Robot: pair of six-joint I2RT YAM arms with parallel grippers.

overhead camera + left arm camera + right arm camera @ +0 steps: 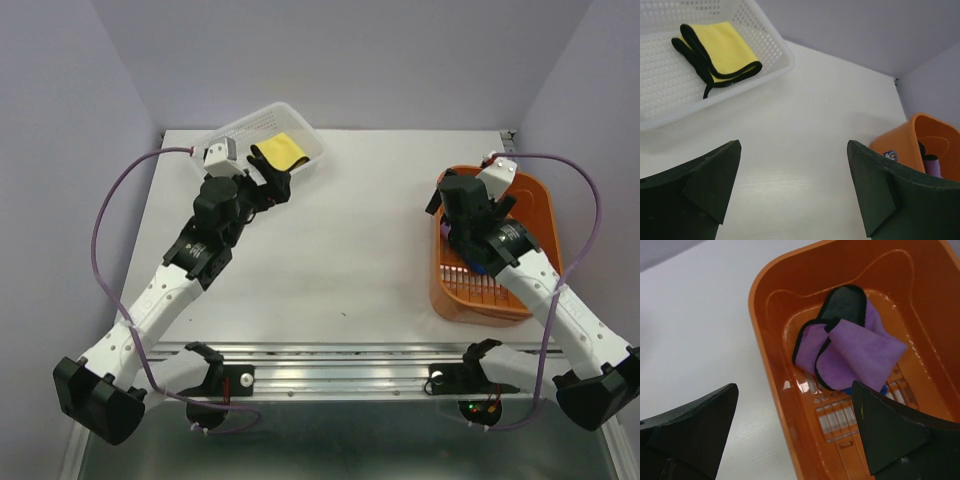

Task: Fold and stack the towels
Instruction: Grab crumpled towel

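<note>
Gaping wide, left gripper (792,150) holds nothing, poised over the desk (805,100) just below the white basket (782,60) at upper left; a folded yellow towel (722,50) lies inside. Right gripper (794,387), equally wide and empty, hangs over the orange basket (765,355) at right, above a crumpled purple towel (850,352). Both arms reach up-frame.

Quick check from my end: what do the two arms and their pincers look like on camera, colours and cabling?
The left arm and right arm match: white links, black joints, black base blocks. A purple cable loops beside each. The left pincer and right pincer each have two broad, matte black, wedge-shaped fingers.
</note>
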